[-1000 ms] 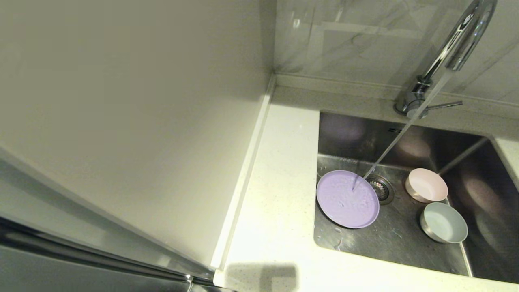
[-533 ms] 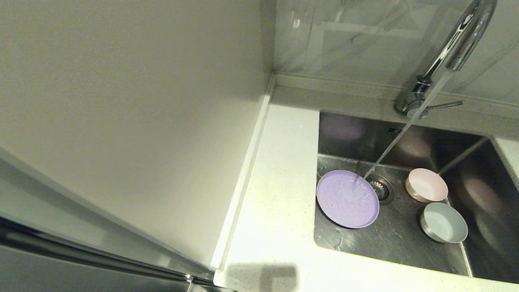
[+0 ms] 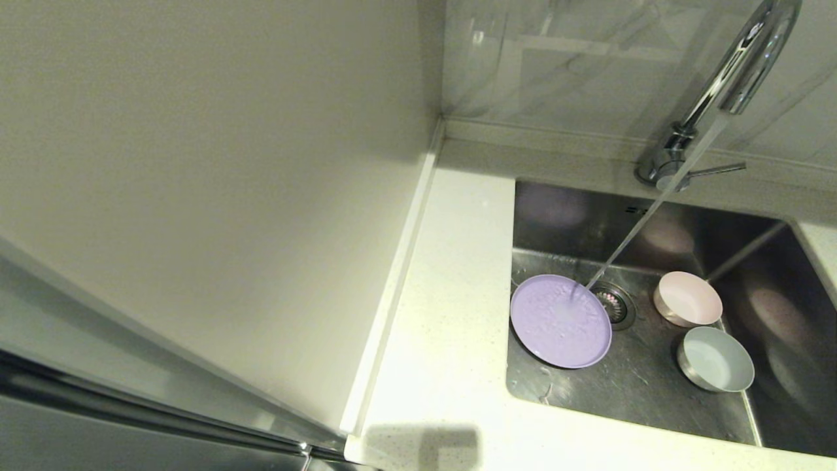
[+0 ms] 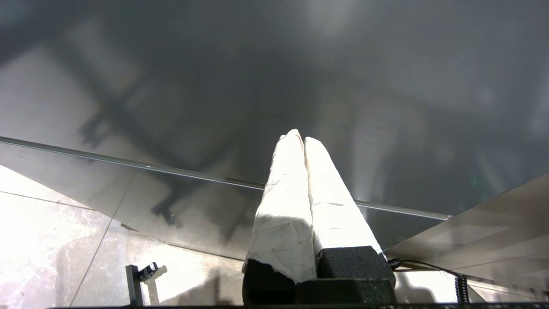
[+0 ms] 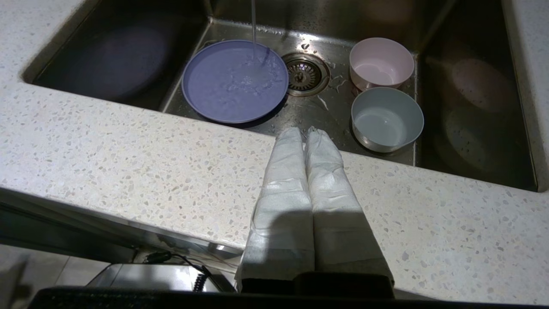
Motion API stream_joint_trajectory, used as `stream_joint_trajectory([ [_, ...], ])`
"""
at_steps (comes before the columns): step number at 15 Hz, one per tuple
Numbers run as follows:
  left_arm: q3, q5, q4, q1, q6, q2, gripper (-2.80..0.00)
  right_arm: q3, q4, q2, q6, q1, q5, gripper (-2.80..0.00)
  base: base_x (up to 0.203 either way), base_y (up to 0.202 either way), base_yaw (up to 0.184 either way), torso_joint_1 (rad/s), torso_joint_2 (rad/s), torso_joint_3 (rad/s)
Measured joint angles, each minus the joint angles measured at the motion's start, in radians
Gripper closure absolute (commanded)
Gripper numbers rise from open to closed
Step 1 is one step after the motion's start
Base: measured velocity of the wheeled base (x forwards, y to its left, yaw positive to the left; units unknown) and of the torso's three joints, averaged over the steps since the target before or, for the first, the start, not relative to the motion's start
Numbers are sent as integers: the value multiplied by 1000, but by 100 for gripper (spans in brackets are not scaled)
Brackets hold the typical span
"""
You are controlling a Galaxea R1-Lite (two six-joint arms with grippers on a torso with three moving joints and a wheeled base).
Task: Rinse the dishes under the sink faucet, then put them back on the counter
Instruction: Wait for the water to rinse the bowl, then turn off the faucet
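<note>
The lilac plate lies flat in the sink at its left side, and water from the chrome faucet falls onto it. Right of the drain strainer stand the pink bowl and, nearer me, the blue-grey bowl. My right gripper is shut and empty, held above the front counter edge, short of the plate and the blue-grey bowl. My left gripper is shut and empty, down by a steel panel, away from the sink. Neither gripper shows in the head view.
The white counter runs along the sink's left side and front. A beige wall panel rises on the left and marble tiles stand behind the faucet. The faucet lever points right. The pink bowl sits beside the strainer.
Only the water rippling on the plate changes; the dishes and faucet stay where they were.
</note>
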Motion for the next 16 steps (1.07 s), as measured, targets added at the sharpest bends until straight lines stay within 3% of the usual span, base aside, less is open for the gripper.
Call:
stream_joint_trajectory([
  [16,0,0,0,0,1,0,0,0,3,1,-23,0,2,0,0,0,0,0,0,0],
])
